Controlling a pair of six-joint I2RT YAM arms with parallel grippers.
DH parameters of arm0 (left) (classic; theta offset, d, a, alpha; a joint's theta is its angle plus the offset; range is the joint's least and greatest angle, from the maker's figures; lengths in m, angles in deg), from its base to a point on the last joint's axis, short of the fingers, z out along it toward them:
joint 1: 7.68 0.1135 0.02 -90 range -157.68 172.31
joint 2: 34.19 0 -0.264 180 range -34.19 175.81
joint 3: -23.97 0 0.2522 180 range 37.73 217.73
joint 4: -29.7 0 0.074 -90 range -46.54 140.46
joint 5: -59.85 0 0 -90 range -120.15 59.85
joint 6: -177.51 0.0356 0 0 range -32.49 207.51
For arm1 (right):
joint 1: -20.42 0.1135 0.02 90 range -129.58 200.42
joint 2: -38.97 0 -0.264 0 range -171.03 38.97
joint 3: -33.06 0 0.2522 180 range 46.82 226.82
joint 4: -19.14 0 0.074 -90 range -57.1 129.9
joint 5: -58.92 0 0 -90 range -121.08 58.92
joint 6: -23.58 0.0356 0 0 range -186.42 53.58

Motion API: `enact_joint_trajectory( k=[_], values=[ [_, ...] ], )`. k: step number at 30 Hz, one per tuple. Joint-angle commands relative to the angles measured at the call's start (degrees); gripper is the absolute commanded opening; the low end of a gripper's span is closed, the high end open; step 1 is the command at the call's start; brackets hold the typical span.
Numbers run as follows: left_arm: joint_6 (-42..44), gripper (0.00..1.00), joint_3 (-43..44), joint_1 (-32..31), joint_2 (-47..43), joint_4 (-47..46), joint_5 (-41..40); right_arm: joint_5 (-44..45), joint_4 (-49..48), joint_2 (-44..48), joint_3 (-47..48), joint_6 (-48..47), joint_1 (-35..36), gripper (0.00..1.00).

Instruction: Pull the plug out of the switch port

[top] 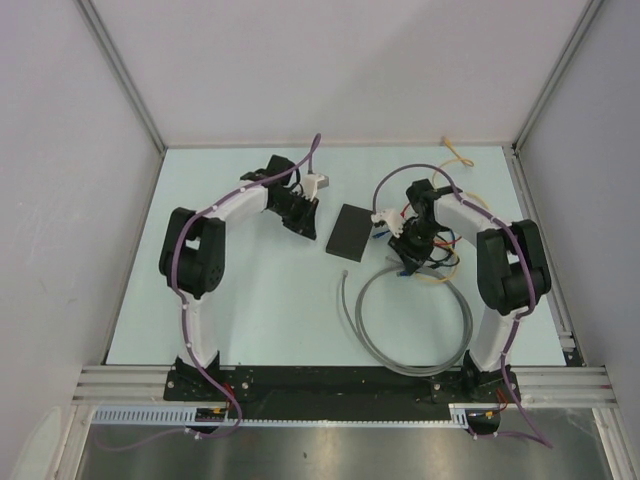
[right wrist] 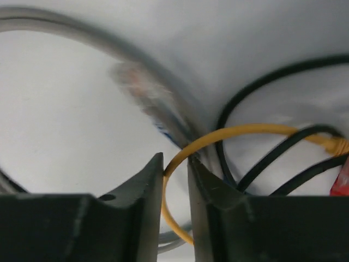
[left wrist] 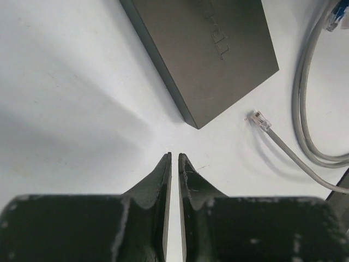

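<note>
The switch (top: pixel 350 232) is a flat black box lying on the table between my arms; it also shows in the left wrist view (left wrist: pixel 212 49), where the broad face I see has a raised logo. My left gripper (top: pixel 305 222) (left wrist: pixel 174 158) is shut and empty, just left of the switch. A loose clear plug (left wrist: pixel 259 118) on a grey cable (top: pixel 415 320) lies on the table near the switch's corner. My right gripper (top: pixel 405 255) (right wrist: pixel 175 158) hangs over a tangle of cables right of the switch, jaws a narrow gap apart. A yellow cable (right wrist: pixel 229 132) loops across that gap, not clamped.
Black cables (right wrist: pixel 272 158) and a blurred grey cable with a blue-tipped plug (right wrist: pixel 147 95) lie under the right gripper. The grey cable forms a big loop on the near table. Another yellow cable end (top: pixel 458 155) lies at the back right. Walls enclose the table.
</note>
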Motion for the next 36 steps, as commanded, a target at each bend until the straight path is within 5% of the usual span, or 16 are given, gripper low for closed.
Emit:
enact_joint_trajectory(
  k=[1,7,11,16,17,19,20,27,32,36],
  values=[
    [-1.4,0.14,-2.2,0.0,-4.8,-2.4,1.8,15.9,-8.2,-1.1,0.2,2.7,-2.7,0.12],
    [-0.6,0.15,-2.1,0.4,-3.7,-2.0,1.0,25.2,-14.0,-10.3,7.0,-0.6,-6.5,0.0],
    [0.0,0.15,-0.6,0.6,-3.0,0.0,0.7,23.0,-10.7,-16.0,19.0,2.3,-10.3,0.0],
    [0.2,0.15,0.8,0.8,-1.6,0.7,0.9,17.4,-8.1,-12.9,22.6,2.0,-11.3,0.01],
    [0.1,0.15,2.0,0.8,-1.3,1.0,1.0,12.2,-6.4,-11.2,22.6,1.5,-11.2,0.09],
    [-0.2,0.16,3.0,0.7,-0.6,1.5,1.2,7.5,-0.7,-9.3,21.9,0.6,-11.0,0.57],
    [-0.3,0.16,3.4,0.7,-0.6,1.5,1.4,4.3,0.7,-7.0,19.4,0.5,-10.8,0.98],
    [-0.3,0.16,2.8,0.8,-1.3,0.2,2.2,-3.3,7.6,1.5,8.0,-4.1,-7.1,1.0],
    [0.6,0.16,1.8,0.8,-1.4,-1.7,5.2,3.2,9.8,2.1,3.4,-4.5,-5.7,0.99],
    [1.0,0.13,2.3,0.8,-0.4,-3.0,7.0,10.3,9.9,-0.8,1.9,-4.4,-11.1,0.83]
  ],
)
